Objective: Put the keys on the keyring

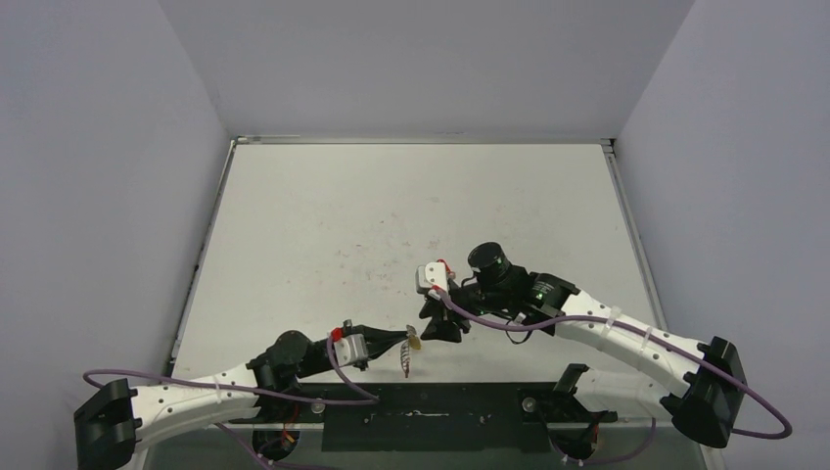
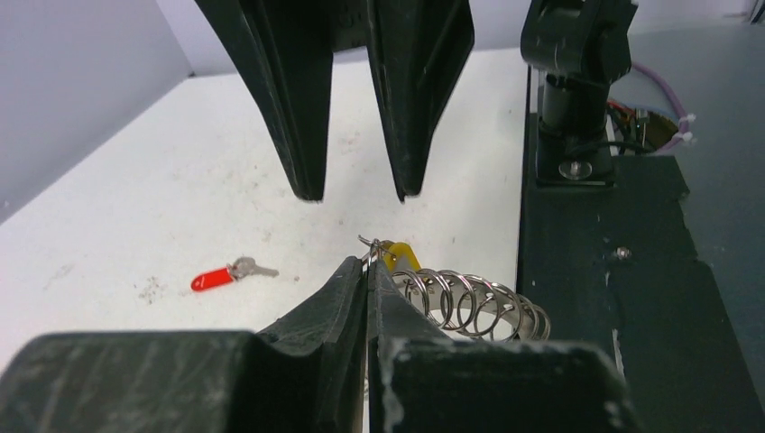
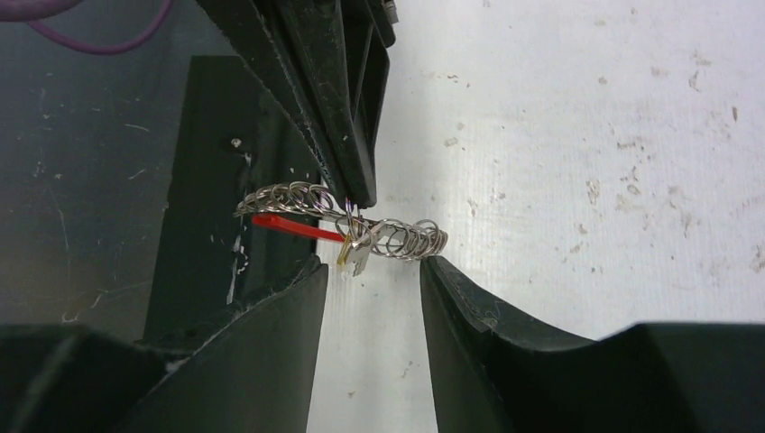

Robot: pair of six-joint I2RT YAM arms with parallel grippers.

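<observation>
Top view, lower centre: left fingers [image 1: 385, 341] clenched on the keyring [image 1: 407, 358], right fingers [image 1: 442, 329] just beside.
Left wrist: yellow key [image 2: 400, 255] seemingly threaded already; red key [image 2: 216, 278] lying left on worktop [image 2: 135, 207].
Right wrist: fingers released, empty.
Next, probably: fetching red key.

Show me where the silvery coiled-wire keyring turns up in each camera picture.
Top external: the silvery coiled-wire keyring dangles bottom centre, at the black left gripper tip.
Left wrist: keyring lower centre, right of that gripper's closed fingertips.
Right wrist: keyring mid-frame, stretched sideways.
Shared landmark: the left gripper pinching it.
</observation>
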